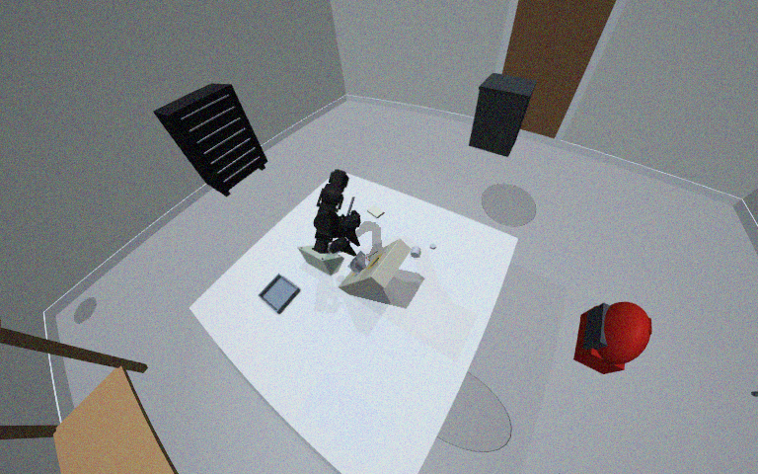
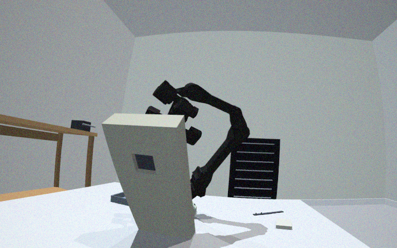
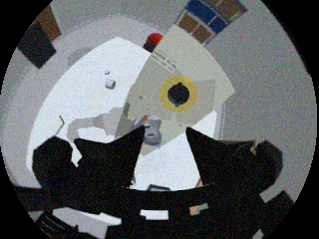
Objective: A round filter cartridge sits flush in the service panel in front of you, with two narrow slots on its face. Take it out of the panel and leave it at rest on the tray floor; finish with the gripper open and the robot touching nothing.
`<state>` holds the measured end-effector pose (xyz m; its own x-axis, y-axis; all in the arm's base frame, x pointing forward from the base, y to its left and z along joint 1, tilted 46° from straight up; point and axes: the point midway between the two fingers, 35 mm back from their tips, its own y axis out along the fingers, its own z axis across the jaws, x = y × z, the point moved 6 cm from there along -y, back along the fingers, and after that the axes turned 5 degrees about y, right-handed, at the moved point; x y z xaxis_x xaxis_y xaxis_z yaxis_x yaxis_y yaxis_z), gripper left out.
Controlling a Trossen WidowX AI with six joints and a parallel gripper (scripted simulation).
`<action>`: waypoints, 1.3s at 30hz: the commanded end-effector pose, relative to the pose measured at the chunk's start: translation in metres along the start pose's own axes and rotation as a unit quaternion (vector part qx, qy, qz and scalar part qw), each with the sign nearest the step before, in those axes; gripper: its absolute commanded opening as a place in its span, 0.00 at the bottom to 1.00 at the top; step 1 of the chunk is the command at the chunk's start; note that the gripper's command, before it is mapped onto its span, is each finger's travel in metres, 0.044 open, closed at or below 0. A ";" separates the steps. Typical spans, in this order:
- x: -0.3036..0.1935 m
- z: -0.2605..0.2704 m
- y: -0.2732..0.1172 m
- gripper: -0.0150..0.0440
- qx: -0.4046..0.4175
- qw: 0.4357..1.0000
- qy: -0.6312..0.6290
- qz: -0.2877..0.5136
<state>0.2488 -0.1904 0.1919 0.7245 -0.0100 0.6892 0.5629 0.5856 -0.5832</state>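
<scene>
My gripper (image 1: 357,250) (image 3: 165,129) is open in front of the service panel (image 1: 394,256) (image 2: 164,189) (image 3: 186,55). Its fingers are only partly hidden behind the panel in the exterior view. On the panel face a yellow ring (image 3: 162,95) surrounds a dark round opening (image 3: 178,94) with small notches. A grey piece (image 1: 357,261) (image 3: 152,135) stands out from the face, beyond the fingertips in the wrist view and partly behind the left one. I cannot tell whether it is the cartridge. The shallow tray (image 1: 279,293) (image 2: 117,198) lies apart from the panel, beside the arm.
A pale green wedge (image 1: 330,264) stands between arm and tray. A small grey cylinder (image 1: 415,251) (image 3: 110,84) lies behind the panel, with a smaller piece (image 1: 432,246) (image 3: 107,73) near it. A cream block (image 1: 375,212) (image 2: 284,224) and a dark rod (image 2: 268,213) lie on the table.
</scene>
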 end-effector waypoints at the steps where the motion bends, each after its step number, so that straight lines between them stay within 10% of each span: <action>1: -0.023 0.017 0.018 0.77 0.022 0.956 0.284 0.068; 39: -0.028 0.021 0.067 0.77 0.023 0.956 0.284 0.067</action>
<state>0.2566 -0.1385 0.1454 0.8957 -0.3585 0.2630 0.4411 0.6425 -0.6266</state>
